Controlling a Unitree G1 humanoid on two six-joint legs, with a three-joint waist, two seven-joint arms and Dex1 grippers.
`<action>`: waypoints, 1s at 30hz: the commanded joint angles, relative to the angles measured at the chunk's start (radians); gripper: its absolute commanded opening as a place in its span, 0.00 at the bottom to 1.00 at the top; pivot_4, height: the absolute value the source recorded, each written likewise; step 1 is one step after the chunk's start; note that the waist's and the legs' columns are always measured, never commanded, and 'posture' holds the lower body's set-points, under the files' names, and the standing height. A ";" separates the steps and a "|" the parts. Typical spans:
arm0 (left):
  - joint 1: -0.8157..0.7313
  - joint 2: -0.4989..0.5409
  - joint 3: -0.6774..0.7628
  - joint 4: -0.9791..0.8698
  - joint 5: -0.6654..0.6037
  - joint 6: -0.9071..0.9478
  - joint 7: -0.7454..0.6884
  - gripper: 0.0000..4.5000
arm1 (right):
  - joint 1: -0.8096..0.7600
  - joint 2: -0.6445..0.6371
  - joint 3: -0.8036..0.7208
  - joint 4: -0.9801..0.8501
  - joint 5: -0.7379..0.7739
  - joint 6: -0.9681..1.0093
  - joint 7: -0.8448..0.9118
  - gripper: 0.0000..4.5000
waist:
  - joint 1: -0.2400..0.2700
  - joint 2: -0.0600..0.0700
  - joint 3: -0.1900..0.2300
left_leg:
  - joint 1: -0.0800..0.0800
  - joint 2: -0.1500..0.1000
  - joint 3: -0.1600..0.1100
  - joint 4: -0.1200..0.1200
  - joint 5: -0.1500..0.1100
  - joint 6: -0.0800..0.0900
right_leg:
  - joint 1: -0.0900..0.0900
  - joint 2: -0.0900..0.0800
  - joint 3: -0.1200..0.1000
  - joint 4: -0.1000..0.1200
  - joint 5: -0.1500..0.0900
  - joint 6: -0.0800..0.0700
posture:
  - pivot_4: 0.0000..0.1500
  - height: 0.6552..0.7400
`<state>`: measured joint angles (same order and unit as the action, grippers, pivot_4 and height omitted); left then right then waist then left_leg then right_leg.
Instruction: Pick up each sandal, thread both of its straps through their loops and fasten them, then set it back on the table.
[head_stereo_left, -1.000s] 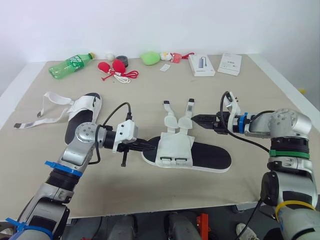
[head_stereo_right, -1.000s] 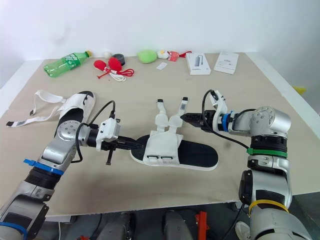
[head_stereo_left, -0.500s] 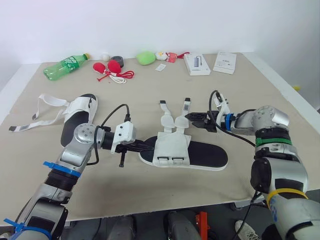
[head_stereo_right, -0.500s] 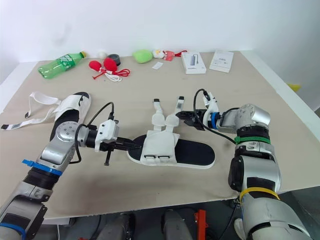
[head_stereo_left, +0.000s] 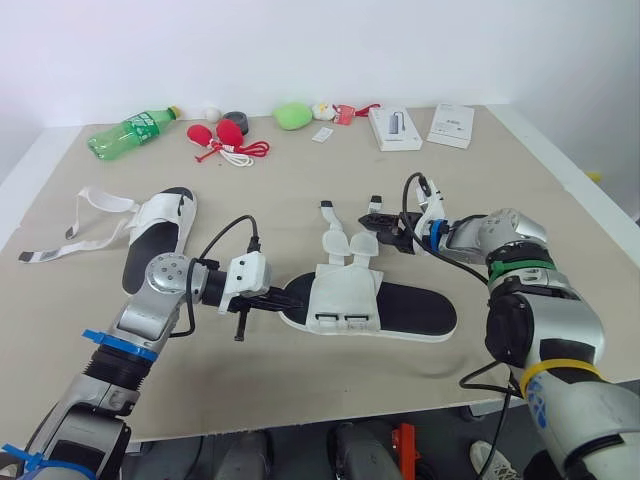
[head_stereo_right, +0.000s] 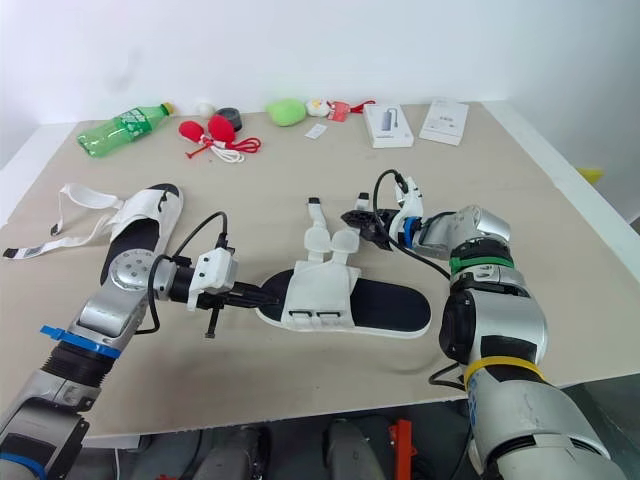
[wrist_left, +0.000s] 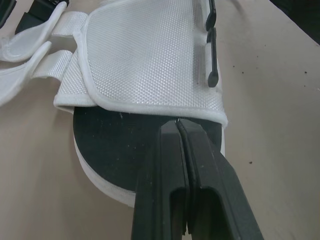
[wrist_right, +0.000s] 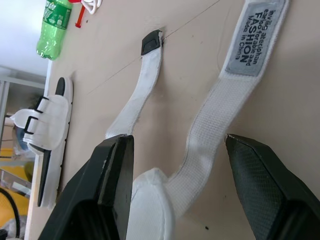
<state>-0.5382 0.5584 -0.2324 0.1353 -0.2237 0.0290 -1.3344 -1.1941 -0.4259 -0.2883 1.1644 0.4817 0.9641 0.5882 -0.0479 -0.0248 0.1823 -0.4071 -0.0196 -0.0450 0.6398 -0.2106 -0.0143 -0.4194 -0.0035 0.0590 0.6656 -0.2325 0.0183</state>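
Sandal (head_stereo_left: 420, 312): flat on the worktop (head_stereo_left: 300, 180), centre of frame; both straps unfastened, lying toward the top of the frame.
Second sandal (head_stereo_left: 160, 225): left of frame, well apart from the first; straps trail loose toward the left edge.
Left jaws: closed on nothing, tips on the black sole at the edge of the white upper (wrist_left: 150, 60).
Right jaws: open, one finger on each side of the right-hand strap (wrist_right: 215, 125).
Top of frame: bottle (head_stereo_left: 135, 128), box (head_stereo_left: 393, 127).

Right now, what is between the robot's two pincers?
The white flap and straps of the sandal lie between the left pincer and the right pincer, as the left eye view shows.
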 joint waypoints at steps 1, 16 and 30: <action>-0.004 0.000 0.009 -0.046 -0.011 0.005 0.012 0.01 | -0.034 0.005 -0.030 0.031 -0.016 -0.066 -0.013 0.71 | 0.000 0.000 0.000 | 0.000 0.000 0.000 0.000 0.000 0.000 | 0.000 0.000 0.000 0.000 0.000 0.000 | 1.00 1.00; 0.006 -0.015 0.009 -0.059 -0.018 0.015 0.028 0.00 | -0.064 0.016 -0.039 0.054 -0.064 -0.159 0.059 0.01 | 0.000 0.000 0.000 | 0.000 0.000 0.000 -0.001 0.000 0.000 | -0.001 0.000 0.001 0.000 0.001 0.000 | 1.00 1.00; 0.008 -0.025 0.019 -0.045 -0.016 0.047 0.053 0.00 | 0.287 -0.025 0.317 -0.625 -0.381 -1.094 0.364 0.01 | 0.000 0.000 0.000 | 0.000 0.000 -0.001 0.000 0.000 0.000 | -0.002 -0.001 0.001 0.002 0.001 0.000 | 1.00 1.00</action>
<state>-0.5218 0.5318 -0.2311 0.1026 -0.2265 0.0717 -1.2930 -0.9097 -0.4297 0.0208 0.6496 0.1371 0.0510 0.9547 -0.0479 -0.0250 0.1820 -0.4073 -0.0194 -0.0460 0.6395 -0.2106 -0.0143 -0.4216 -0.0054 0.0596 0.6674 -0.2314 0.0186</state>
